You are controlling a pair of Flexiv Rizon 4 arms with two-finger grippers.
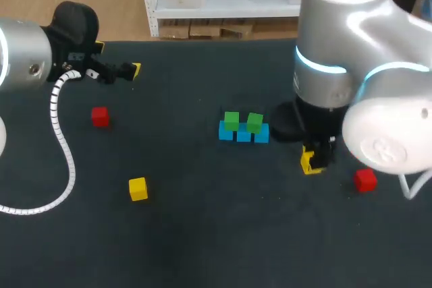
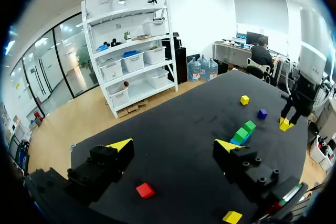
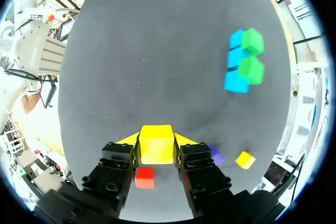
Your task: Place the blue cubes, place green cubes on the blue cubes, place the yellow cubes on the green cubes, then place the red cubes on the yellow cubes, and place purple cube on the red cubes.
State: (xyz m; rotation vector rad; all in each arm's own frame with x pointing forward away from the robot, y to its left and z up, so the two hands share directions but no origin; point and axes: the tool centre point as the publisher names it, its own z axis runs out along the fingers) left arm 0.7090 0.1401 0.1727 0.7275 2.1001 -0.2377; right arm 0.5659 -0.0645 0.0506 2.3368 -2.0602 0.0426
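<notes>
Three blue cubes [image 1: 244,134] stand in a row mid-table, with two green cubes [image 1: 231,121] [image 1: 254,122] on top; the stack shows again as blue cubes [image 3: 236,56] and green cubes [image 3: 252,40] well ahead of my right gripper. That right gripper [image 1: 312,160] [image 3: 156,148] is shut on a yellow cube [image 3: 156,144], just right of the stack. Beside it lie a red cube [image 1: 365,180] [image 3: 144,178], a purple cube [image 3: 215,155] [image 2: 262,113] and a second yellow cube [image 3: 244,159]. My left gripper [image 1: 128,70] [image 2: 173,148] hangs open and empty at the far left.
On the left half lie another red cube [image 1: 100,117] [image 2: 145,190] and a yellow cube [image 1: 138,189] [image 2: 232,216]. In the head view my right arm hides the purple cube and the yellow cube beside it. The table's back edge [image 1: 202,41] runs behind both arms.
</notes>
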